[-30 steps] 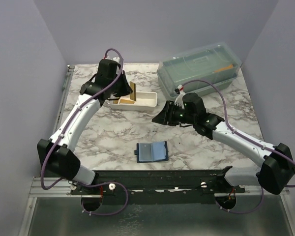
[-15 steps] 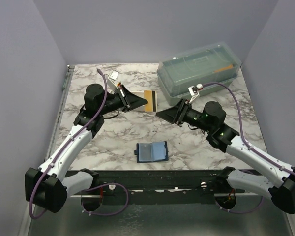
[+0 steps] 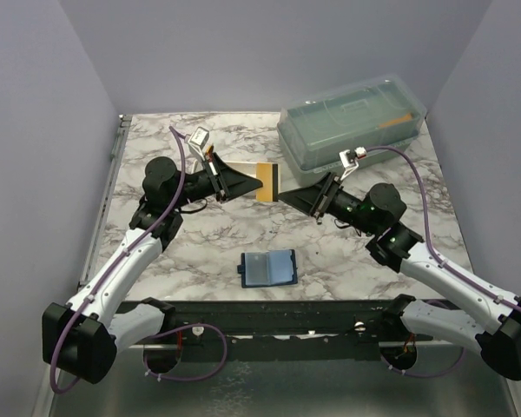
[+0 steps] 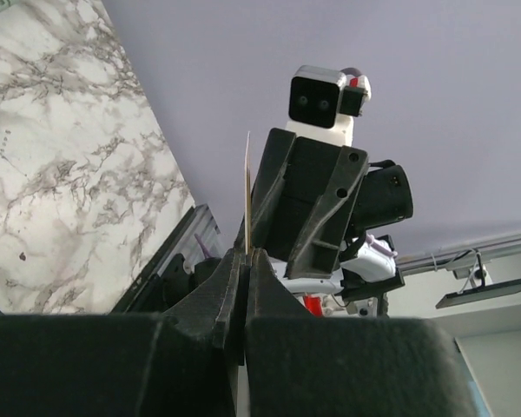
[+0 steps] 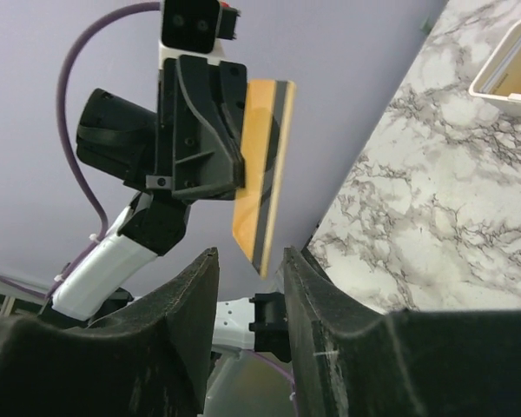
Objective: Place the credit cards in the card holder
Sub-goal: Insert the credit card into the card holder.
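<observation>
My left claw point(image 3: 255, 181) is clamped shut on one credit card point(image 3: 267, 181). It holds the card by one end, up in the air, so the free end pokes toward 3 o'clock, right at the right claw point(image 3: 288, 198). That one's jaws stand apart with the card's free corner sitting in the gap, and as far as I can see neither finger is on it. Looks to me like a mid-air handoff, so the right arm gets a better grip for sliding it in.

The card holder point(image 3: 268, 268) lies open and flat on the table point(image 3: 208, 243) at 6 o'clock from the claws, well apart from them. The green box point(image 3: 352, 122) sits at 1 o'clock, not involved.

The top cam gives the layout but not the jaw gap. The right wrist cam shows the card face-on, orange with a dark stripe. It also shows a white tray point(image 5: 508, 74) with something tan inside, which I can't pick out from above. The left wrist cam only gets the card edge-on, just a thin line.
</observation>
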Available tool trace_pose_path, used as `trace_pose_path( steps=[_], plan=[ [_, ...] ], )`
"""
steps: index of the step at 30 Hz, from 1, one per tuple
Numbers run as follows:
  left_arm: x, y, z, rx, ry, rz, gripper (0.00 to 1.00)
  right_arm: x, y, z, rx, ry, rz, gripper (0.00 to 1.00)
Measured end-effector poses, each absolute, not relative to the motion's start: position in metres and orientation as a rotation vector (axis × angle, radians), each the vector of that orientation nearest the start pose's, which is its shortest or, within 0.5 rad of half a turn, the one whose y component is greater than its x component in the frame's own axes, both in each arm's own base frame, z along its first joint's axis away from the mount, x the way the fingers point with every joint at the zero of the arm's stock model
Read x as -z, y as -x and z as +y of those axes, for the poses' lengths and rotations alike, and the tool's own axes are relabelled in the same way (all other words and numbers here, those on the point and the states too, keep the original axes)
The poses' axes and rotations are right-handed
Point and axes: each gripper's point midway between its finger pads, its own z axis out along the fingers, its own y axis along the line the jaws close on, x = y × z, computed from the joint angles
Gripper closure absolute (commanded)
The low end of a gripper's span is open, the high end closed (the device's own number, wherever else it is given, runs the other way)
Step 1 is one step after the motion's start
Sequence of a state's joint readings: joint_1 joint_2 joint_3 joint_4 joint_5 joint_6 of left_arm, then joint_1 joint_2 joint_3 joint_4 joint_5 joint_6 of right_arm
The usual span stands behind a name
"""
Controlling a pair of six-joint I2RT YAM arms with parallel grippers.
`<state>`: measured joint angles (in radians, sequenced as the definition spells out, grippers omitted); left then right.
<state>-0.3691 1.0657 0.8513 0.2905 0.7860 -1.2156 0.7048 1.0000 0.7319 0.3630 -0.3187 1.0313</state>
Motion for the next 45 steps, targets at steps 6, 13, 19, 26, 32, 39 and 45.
trace_pose_path(
  steps=[6,13,19,26,32,39,45],
  plan=[
    [-0.339,-0.233,-0.257,1.804,0.024,1.858,1.00,-0.341,-0.217,0.301,-1.625,0.012,1.664,0.65],
    [-0.339,-0.221,-0.263,1.842,-0.012,1.845,1.00,-0.336,-0.221,0.304,-1.652,-0.010,1.654,0.90],
    [-0.327,-0.215,-0.264,1.854,0.001,1.875,0.66,-0.323,-0.219,0.302,-1.652,-0.032,1.686,1.00],
    [-0.276,-0.220,-0.260,1.693,0.129,2.110,0.25,-0.301,-0.204,0.281,-1.561,-0.064,1.773,1.00],
    [-0.203,-0.228,-0.237,1.346,0.292,2.378,0.08,-0.243,-0.194,0.276,-1.449,-0.048,2.002,1.00],
    [-0.104,-0.200,-0.226,1.011,0.379,2.718,0.22,-0.149,-0.166,0.279,-1.398,0.004,2.364,1.00],
    [-0.062,-0.172,-0.225,0.797,0.327,2.859,0.32,-0.109,-0.154,0.285,-1.409,0.031,2.527,1.00]
  ],
)
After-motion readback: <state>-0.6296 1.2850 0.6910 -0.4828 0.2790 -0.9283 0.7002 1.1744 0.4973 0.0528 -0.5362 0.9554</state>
